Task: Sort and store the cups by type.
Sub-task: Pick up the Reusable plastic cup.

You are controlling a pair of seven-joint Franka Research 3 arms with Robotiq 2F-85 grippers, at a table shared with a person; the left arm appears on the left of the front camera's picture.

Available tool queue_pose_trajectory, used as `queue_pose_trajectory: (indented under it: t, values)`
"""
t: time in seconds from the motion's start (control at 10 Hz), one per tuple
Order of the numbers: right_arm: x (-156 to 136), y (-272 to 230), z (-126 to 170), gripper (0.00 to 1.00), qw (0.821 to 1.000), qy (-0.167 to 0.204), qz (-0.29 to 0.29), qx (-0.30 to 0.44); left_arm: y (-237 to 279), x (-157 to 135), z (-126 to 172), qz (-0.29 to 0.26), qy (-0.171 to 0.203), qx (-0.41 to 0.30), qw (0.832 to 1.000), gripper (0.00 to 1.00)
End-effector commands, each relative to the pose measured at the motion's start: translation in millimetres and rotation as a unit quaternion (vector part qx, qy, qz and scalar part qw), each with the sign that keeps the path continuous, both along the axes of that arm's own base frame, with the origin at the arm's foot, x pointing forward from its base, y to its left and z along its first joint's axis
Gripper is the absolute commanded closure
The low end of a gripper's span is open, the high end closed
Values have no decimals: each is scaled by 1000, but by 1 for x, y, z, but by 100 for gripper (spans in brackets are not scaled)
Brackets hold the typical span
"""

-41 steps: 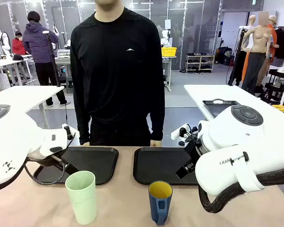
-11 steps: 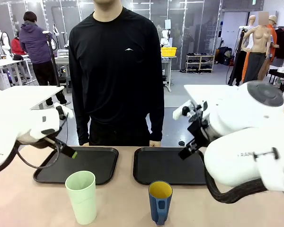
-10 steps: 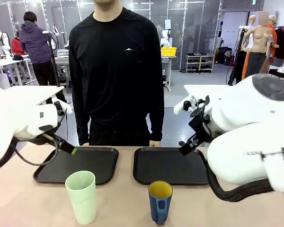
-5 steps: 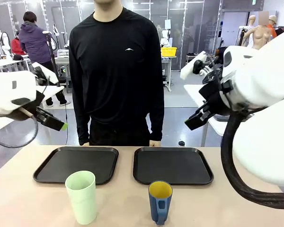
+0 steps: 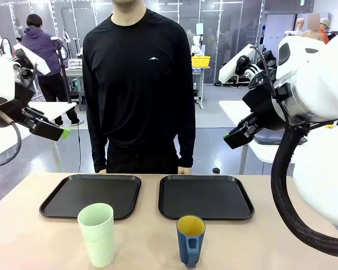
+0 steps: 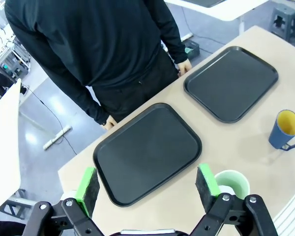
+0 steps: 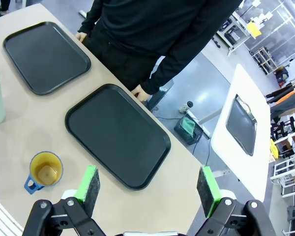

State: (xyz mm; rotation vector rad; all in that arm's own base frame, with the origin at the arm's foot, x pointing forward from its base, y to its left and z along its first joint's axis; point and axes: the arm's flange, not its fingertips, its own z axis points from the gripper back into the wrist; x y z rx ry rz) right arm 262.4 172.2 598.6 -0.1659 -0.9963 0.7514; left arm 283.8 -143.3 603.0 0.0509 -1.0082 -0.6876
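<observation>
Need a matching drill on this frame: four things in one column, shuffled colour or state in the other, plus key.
Column A
1. tumbler
2. mug
3. left tray
4. right gripper

Column B
a. open, up in the air, holding nothing
b. dark blue, yellow inside, has a handle
c. black, flat, shallow rim
d. pale green, tall, no handle

Pairs: 1-d, 2-b, 3-c, 4-a
</observation>
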Motion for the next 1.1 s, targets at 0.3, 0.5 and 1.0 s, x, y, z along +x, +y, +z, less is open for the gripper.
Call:
queue_pose_trajectory:
  t: [0.3, 0.5, 1.0]
  values:
    - [24, -6, -30, 0, 998, 56, 20, 4, 19, 24, -50, 14, 27, 14, 999, 0]
    - [54, -7, -42, 0, 996, 85, 21, 6, 28, 55, -65, 22, 49, 18, 998, 0]
    - [133, -20, -97, 0, 989, 146, -28, 13, 53, 127, -112, 22, 113, 23, 993, 0]
